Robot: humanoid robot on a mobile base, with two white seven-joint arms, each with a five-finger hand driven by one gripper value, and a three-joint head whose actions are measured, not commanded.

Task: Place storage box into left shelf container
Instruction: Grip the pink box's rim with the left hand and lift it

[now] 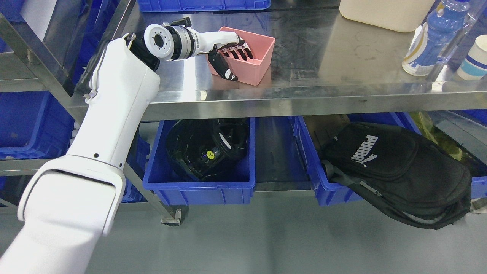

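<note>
A small pink storage box (254, 61) stands on the steel shelf top (315, 72), left of its middle. My left hand (230, 57) reaches in from the lower left and grips the box's near left wall: four fingers (239, 51) hook inside the box and the thumb (222, 68) presses its outer side. The box still rests on the steel. On the lower shelf at the left sits a blue bin (201, 182) holding a black helmet (207, 148). My right arm does not show.
A second blue bin (331, 190) on the lower right holds a black bag (399, 171) that hangs over its front. On the shelf top at the right stand a blue bottle (430, 38), a paper cup (473, 57) and a cream container (384, 13). More blue crates (26, 121) fill the rack at the far left.
</note>
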